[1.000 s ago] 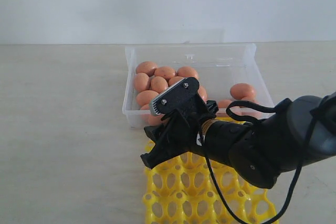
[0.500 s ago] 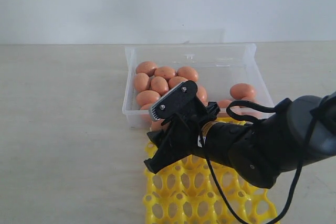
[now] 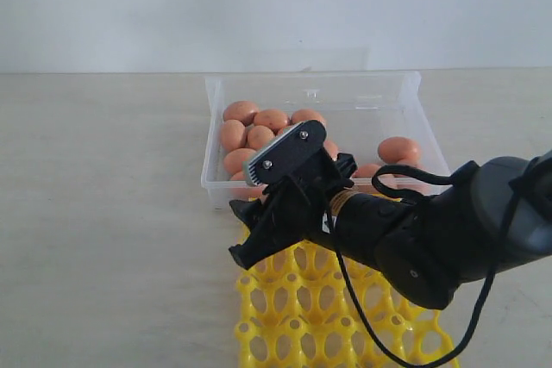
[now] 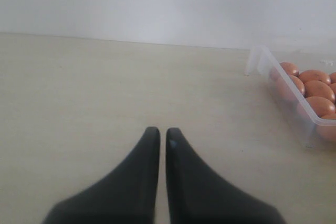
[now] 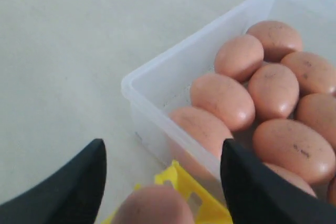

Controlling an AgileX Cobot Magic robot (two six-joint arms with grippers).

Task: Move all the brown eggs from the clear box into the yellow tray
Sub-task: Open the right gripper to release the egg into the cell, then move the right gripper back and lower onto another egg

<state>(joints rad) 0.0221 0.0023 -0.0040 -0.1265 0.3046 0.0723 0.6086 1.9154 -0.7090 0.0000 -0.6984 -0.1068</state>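
- Table (image 3: 103, 213): pale, matte, fills the exterior view below a white wall.
- Right arm (image 3: 448, 239): black, with a looped cable. It enters from the right edge and reaches leftward to the frame centre, low over the tray.
- Clear box (image 3: 397, 84): upper centre of the exterior view, long side facing the camera, flat on the table.
- Yellow tray (image 3: 293, 325): bottom centre, partly under the arm. Its far edge sits just beside the box's near wall. The cups that show are empty, apart from the corner noted below.
- Right gripper (image 5: 161, 153): over the tray's upper-left corner, next to the box's near-left corner. Fingers (image 5: 68, 187) spread wide and gripping nothing.
- Left gripper (image 4: 161, 132): seen in the left wrist view only, above bare table and well apart from the box at that frame's right edge. The two dark fingers are pressed together with only a hairline slit between them, and hold nothing.
- Brown eggs (image 3: 259, 137): most are packed in the box's left end, touching one another. A few more (image 3: 398, 149) lie toward its right end by the near wall. Exact count cannot be read behind the gripper.
- Single egg (image 5: 152, 205): blurred, bottom centre of the right wrist view. It lies at the tray's corner between the spread fingers, with a gap on each side.
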